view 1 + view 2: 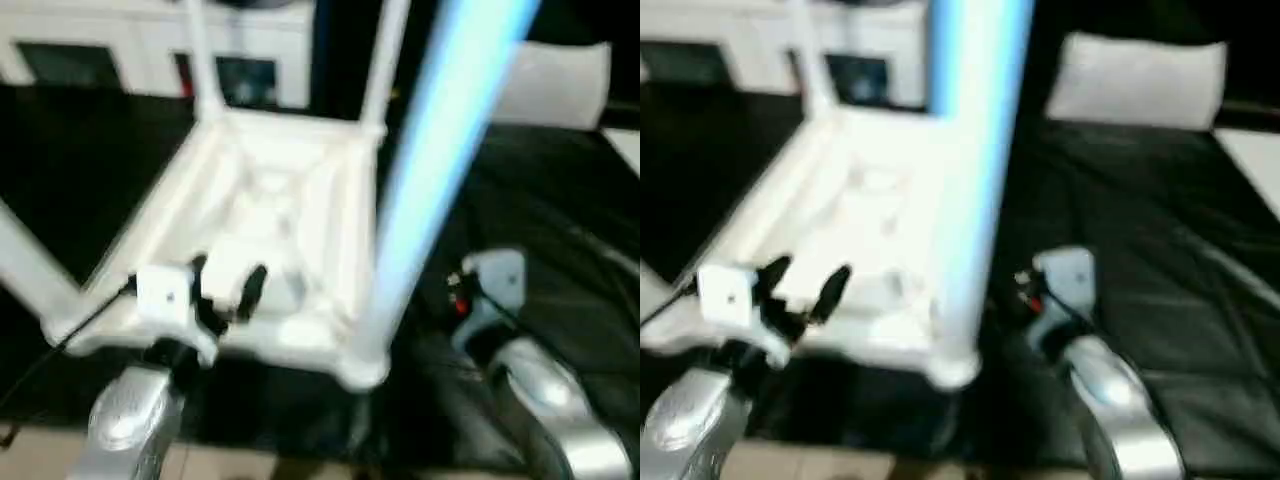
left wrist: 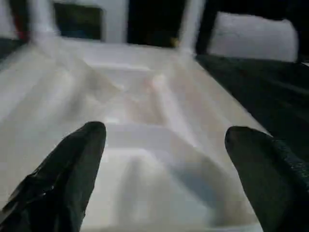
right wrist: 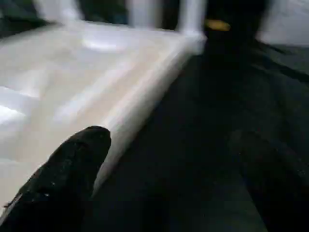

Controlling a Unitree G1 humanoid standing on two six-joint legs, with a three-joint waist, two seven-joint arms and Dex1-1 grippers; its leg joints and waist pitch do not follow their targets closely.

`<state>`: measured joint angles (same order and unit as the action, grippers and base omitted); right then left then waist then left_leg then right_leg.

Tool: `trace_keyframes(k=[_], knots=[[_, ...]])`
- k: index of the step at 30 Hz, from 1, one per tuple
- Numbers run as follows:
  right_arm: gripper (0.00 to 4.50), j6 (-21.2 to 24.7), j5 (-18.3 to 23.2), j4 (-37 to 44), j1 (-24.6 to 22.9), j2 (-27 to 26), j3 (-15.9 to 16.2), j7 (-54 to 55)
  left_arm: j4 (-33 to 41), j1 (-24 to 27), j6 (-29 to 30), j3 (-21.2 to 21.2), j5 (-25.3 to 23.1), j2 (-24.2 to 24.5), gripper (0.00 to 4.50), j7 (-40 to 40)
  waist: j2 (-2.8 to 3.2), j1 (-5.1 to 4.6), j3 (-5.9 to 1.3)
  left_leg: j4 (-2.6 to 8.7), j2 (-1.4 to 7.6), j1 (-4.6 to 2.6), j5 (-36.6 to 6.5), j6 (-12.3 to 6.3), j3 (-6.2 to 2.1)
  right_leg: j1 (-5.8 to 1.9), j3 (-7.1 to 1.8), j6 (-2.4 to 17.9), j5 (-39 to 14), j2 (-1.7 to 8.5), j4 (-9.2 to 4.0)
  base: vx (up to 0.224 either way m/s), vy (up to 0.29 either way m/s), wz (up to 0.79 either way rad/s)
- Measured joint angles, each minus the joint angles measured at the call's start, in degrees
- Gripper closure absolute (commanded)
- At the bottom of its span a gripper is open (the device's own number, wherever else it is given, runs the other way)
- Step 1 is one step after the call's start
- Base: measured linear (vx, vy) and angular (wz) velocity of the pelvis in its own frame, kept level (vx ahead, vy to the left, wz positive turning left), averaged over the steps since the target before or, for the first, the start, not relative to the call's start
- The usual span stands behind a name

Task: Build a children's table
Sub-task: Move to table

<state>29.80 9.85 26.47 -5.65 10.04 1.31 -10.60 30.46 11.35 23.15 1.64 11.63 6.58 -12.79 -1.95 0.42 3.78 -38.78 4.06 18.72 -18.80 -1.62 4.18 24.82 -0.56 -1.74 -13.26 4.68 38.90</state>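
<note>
- The tabletop (image 1: pixel 270 230) lies upside down on a dark surface (image 1: pixel 1160 250), ribbed underside up, which I judge is so the corner sockets face upward to take the legs.
- Four legs stand in its corners: the nearest leg (image 1: pixel 440 150) rises from the near corner socket (image 1: pixel 365 365) beside the right arm, two more, a far leg (image 1: pixel 200 60) and its neighbour (image 1: pixel 385 60), stand at the tabletop's far corners, and a fourth (image 1: pixel 25 255) leans out from the corner by the left arm.
- The left gripper (image 1: pixel 228 285) hovers over the tabletop's near rim, fingers spread wide and empty; its wrist view looks between them at the ribs.
- The right gripper (image 3: pixel 169 179) sits just off the tabletop's edge, over the dark surface, also wide open and holding nothing.
- A white cabinet (image 1: pixel 110 50) stands beyond the tabletop's far end.
- With all legs seated, assembly looks nearly done; turning the table upright probably remains.
</note>
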Motion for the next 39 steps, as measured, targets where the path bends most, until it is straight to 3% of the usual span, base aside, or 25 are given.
trace_keyframes(k=[2,4,6,8,9,10,11,13,14,15,16,18,19,20,21,22,23,24,25,26,27,28,29,31,39], knots=[[0.0,0.0,-0.6,-0.1,0.0,0.1,-0.9,0.3,0.0,-0.2,-0.1,0.5,0.0,0.5,0.14,-0.7,0.52,-0.21,-0.11,1.96,0.34,-0.2,1.0,2.0,-0.49,-0.08,0.28,0.3,1.2,-0.58,-1.37,0.006,-0.063,-0.08],[0.0,-0.1,-0.7,-0.1,-0.2,-0.2,-0.9,0.2,-0.1,-0.3,-0.5,0.4,0.0,1.0,0.14,-0.8,0.95,-0.3,0.2,2.38,1.52,-0.23,1.6,5.34,-0.58,-0.84,1.04,0.7,2.6,-1.44,-3.12,-0.06,-0.039,-0.02],[0.0,-0.1,-0.7,0.0,-0.5,-0.5,0.1,0.1,-0.3,-0.3,-0.8,0.3,0.2,1.6,0.14,-1.2,1.17,-0.42,0.45,2.38,2.02,-0.34,1.6,5.41,-0.62,-1.53,1.45,1.6,3.1,-1.62,-4.37,-0.092,-0.014,-0.02],[0.0,0.0,-0.7,0.1,-0.6,-0.5,0.7,0.2,-0.4,-0.3,-1.3,0.3,0.9,1.9,0.14,-2.0,1.41,-0.84,0.76,2.24,2.49,-0.88,1.8,5.41,0.65,-1.93,1.19,1.4,3.1,-1.44,-4.85,-0.106,0.01,0.02],[0.0,0.3,-0.6,0.2,-0.6,-0.6,0.8,0.2,-0.4,-0.4,-1.4,0.2,0.9,1.8,0.14,-2.0,1.37,-0.81,0.83,2.19,3.0,-1.36,1.8,5.42,1.86,-1.68,0.54,1.4,3.1,-1.8,-4.86,-0.115,0.036,-0.1],[0.0,0.9,-0.4,0.5,-0.5,-0.9,1.3,0.2,-0.9,-0.9,-1.4,-0.3,0.6,1.9,0.14,-1.7,1.45,-0.58,0.99,2.15,3.9,-2.01,1.8,5.41,4.02,-1.5,-0.93,1.3,3.0,-2.34,-4.78,-0.123,0.06,-0.37],[0.0,1.1,-0.2,0.5,-0.6,-0.9,1.6,0.2,-1.7,-2.2,-1.4,-0.8,0.1,2.0,0.14,-1.3,1.28,-0.45,1.13,2.13,3.96,-2.49,1.6,5.14,5.38,-1.2,-2.24,1.2,3.0,-2.59,-4.74,-0.123,0.06,-0.37],[0.0,1.1,-0.3,0.5,-0.6,-0.7,1.5,0.2,-1.9,-3.4,-1.1,-1.0,-0.4,2.2,0.14,-0.8,1.23,-0.5,1.18,1.96,3.71,-2.54,1.6,4.7,5.96,-1.05,-4.13,1.0,2.9,-3.22,-4.97,-0.044,0.096,-0.65],[0.0,1.1,-0.5,0.5,-1.1,-0.8,1.5,0.2,-2.1,-3.9,-0.9,-0.9,-0.8,2.6,0.14,-0.7,1.44,-1.05,1.1,1.89,3.54,-2.59,1.6,4.39,6.16,-0.55,-4.94,0.8,2.7,-3.79,-5.45,-0.028,0.104,-0.69],[0.0,1.1,-0.6,0.5,-1.4,-0.9,1.5,0.2,-2.3,-4.1,-0.8,-0.9,-0.9,3.0,0.14,-0.6,1.55,-1.74,1.08,1.88,3.83,-2.44,1.6,4.22,6.62,0.01,-4.69,0.8,2.6,-4.18,-5.99,-0.094,0.084,-0.58],[0.0,0.8,-0.8,0.5,-1.7,-1.2,1.5,0.3,-3.0,-4.7,-0.7,-0.9,-1.0,3.4,0.14,-0.6,1.71,-2.6,1.11,1.88,4.03,-1.79,1.7,3.95,6.29,-0.41,-3.01,1.8,1.9,-3.42,-6.13,-0.14,0.055,-0.31],[0.0,0.8,-0.8,0.5,-1.8,-1.4,1.5,0.3,-3.6,-5.0,-0.5,-1.0,-1.0,3.5,0.14,-0.6,2.11,-4.1,1.29,1.92,4.9,-1.64,2.0,3.93,5.64,-1.05,0.79,4.2,1.3,-2.16,-5.59,-0.118,0.026,-0.16],[0.0,0.8,-0.7,0.5,-1.8,-1.5,1.5,0.3,-3.7,-5.0,-0.5,-1.1,-0.9,3.5,0.14,-0.6,2.17,-4.21,1.21,1.93,5.78,-1.6,2.2,4.12,5.45,-1.38,2.48,5.2,0.9,-1.98,-3.4,-0.017,-0.089,0.1],[0.0,0.8,-0.8,0.6,-1.6,-1.4,1.5,0.4,-3.8,-5.1,-0.3,-1.3,-0.8,3.6,0.14,-0.7,2.25,-4.1,1.1,2.11,6.97,-1.54,2.6,4.7,5.1,-1.72,4.29,5.6,0.7,-2.16,-0.25,-0.017,-0.089,0.1],[0.0,0.8,-0.8,0.7,-1.3,-1.1,1.5,0.4,-3.8,-5.4,-0.1,-1.4,-0.6,3.7,0.14,-0.9,1.95,-3.7,0.83,2.32,7.35,-1.24,3.0,5.1,5.0,-2.44,4.5,6.1,0.5,-1.97,0.3,0.04,-0.156,0.02],[0.0,0.6,-0.8,0.7,-0.5,-0.6,1.6,0.3,-3.8,-5.9,0.4,-1.6,-0.3,3.9,0.14,-1.1,1.04,-3.13,0.21,2.23,7.3,-0.09,3.6,4.86,5.15,-3.16,4.18,3.9,-1.4,-1.23,-1.28,0.02,-0.185,-0.13],[0.0,0.5,-0.8,0.7,0.1,-0.1,1.5,0.2,-4.0,-6.3,0.7,-1.9,-0.1,4.0,0.14,-1.2,0.67,-2.84,-0.1,1.65,6.76,1.49,3.8,3.71,4.64,-2.73,4.33,3.4,-1.2,-1.56,-1.2,0.02,-0.185,-0.13],[0.0,0.5,-1.0,0.6,-0.2,0.5,1.2,0.1,-4.5,-6.8,1.2,-1.4,0.0,3.8,0.14,-1.5,0.91,-2.08,-0.06,0.76,6.09,2.19,3.5,-0.18,3.68,-2.54,4.48,3.5,-1.1,-1.66,-1.26,-0.034,-0.174,0.0],[0.0,0.5,-1.0,0.1,-0.2,2.1,1.1,-0.9,-4.5,-7.4,2.8,-0.2,1.2,4.5,0.14,-3.1,0.89,-1.16,0.0,1.12,4.69,2.21,3.8,-0.95,3.11,-2.54,4.43,3.9,-0.9,-1.75,-1.34,-0.03,-0.165,0.01],[0.0,0.5,-1.0,0.1,0.1,3.1,1.1,-2.2,-4.5,-8.0,3.8,-0.3,1.7,5.9,0.14,-4.1,1.18,-0.75,0.09,2.24,3.83,2.19,4.1,-0.39,2.84,-2.55,4.57,3.7,-0.7,-2.28,-1.49,-0.03,-0.165,0.01],[0.0,0.5,-0.9,0.1,0.4,3.7,1.0,-3.0,-4.6,-8.6,4.4,-0.8,2.2,7.3,0.14,-4.9,1.67,-0.07,0.04,2.66,3.7,1.96,4.6,0.49,1.98,-2.62,4.55,3.8,-0.6,-2.91,-1.72,-0.037,-0.149,-0.21],[0.0,0.3,-0.5,0.1,1.2,4.8,1.3,-5.1,-5.0,-9.5,5.1,-1.0,2.4,9.4,0.14,-6.7,2.14,0.29,0.28,3.17,4.36,2.01,5.2,2.03,1.57,-2.81,4.74,4.2,-0.4,-3.67,-2.34,-0.052,-0.109,-0.04],[0.0,0.0,-0.2,0.2,1.4,6.0,1.5,-6.8,-5.8,-10.2,5.4,-1.0,2.6,10.7,0.14,-8.3,2.14,0.62,0.47,3.73,4.8,1.88,5.8,2.95,1.65,-2.78,4.88,4.3,-0.2,-3.75,-2.56,-0.052,-0.109,-0.04],[0.0,-0.1,0.7,0.1,1.7,8.4,1.5,-10.0,-7.5,-11.2,5.8,-0.9,3.7,14.1,0.14,-12.6,2.33,1.34,0.89,4.5,4.96,1.53,6.5,4.45,1.82,-2.83,4.85,4.4,0.2,-3.85,-2.89,-0.059,-0.045,0.02],[0.0,-0.8,4.3,-2.4,5.4,14.5,1.2,-20.0,-14.9,-16.4,4.8,1.8,6.4,28.4,0.3,-33.2,2.48,1.45,1.2,4.64,4.99,1.37,6.7,5.33,2.55,-2.94,4.43,4.1,1.3,-3.32,-4.0,-0.005,0.017,-0.01]])
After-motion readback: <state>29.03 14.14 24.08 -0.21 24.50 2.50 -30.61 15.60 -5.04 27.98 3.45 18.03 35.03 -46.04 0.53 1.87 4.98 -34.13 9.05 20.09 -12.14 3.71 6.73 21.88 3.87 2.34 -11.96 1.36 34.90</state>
